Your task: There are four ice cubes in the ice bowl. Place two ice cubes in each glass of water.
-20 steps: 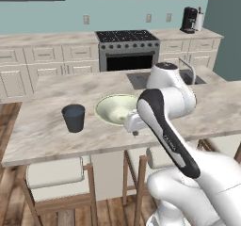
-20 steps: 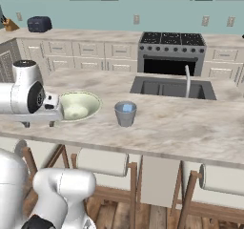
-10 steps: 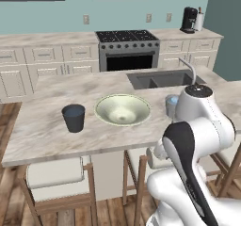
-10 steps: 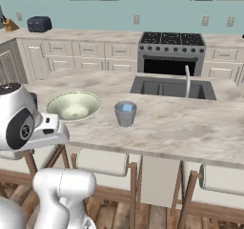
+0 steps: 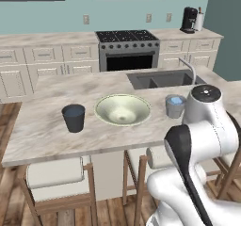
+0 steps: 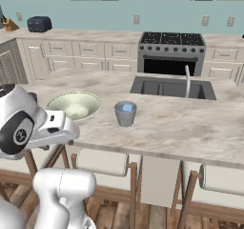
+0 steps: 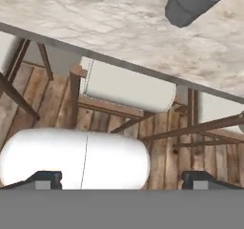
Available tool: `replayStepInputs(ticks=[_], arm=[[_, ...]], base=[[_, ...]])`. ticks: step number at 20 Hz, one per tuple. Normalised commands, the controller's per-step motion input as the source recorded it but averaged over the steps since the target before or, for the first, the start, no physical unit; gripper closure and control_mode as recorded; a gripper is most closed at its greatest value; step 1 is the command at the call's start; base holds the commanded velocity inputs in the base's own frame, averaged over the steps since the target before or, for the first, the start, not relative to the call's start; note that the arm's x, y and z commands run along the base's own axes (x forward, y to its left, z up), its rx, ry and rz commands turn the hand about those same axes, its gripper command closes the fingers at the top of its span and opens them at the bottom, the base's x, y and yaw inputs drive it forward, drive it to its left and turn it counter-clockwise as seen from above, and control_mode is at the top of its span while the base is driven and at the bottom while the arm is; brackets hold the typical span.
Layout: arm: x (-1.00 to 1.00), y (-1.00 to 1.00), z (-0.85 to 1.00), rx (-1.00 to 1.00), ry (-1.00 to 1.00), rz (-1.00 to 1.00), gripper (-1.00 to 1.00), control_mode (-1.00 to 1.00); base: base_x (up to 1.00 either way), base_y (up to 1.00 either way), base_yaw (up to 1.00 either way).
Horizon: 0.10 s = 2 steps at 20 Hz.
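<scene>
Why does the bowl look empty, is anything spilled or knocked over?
Nothing looks spilled or tipped. The ice bowl sits flat on the island with no cubes I can make out, and the dark glass and the grey glass stand upright on either side of it.

Ice bowl (image 5: 123,110) between dark tumbler (image 5: 74,117) and grey tumbler (image 5: 175,106).

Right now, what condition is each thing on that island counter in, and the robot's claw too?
Ice bowl: upright; no cubes discernible inside.
Dark glass: upright, left of the bowl.
Grey glass: upright, something pale blue inside.
Gripper: open, holding nothing, pulled back above the stools.
</scene>
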Motion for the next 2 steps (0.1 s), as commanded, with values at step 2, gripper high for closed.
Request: replayStepInputs(ticks=[2], arm=[[0.0, -0.14, -0.45, 0.07, -0.34, -0.19, -1.0, -1.0]], base=[[0.0, 0.0, 0.0]])
